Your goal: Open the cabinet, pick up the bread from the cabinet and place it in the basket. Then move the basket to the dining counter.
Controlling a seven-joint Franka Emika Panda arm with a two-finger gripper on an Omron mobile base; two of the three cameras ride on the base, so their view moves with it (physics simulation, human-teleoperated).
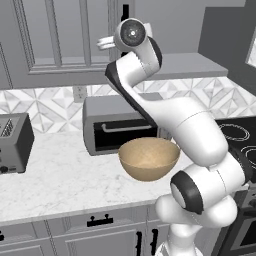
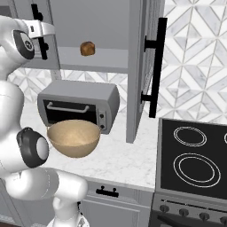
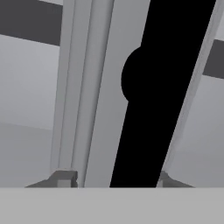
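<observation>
The bread (image 2: 88,48) lies on the shelf of the cabinet (image 2: 135,66), whose right door stands open; the basket (image 2: 73,137) waits on the tabletop (image 2: 115,159) below. The left door's handle (image 3: 164,87) is straddled by the gripper (image 3: 111,177), whose hold cannot be told. A squarely centred grasp is advised before pulling.

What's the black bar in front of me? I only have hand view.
Observer: It's the handle of the left cabinet door, and that door is closed.
Operator: Other door?
Observer: The right cabinet door stands wide open.
Operator: Bread in sight?
Observer: Yes, the bread sits on the shelf behind the open side.
</observation>
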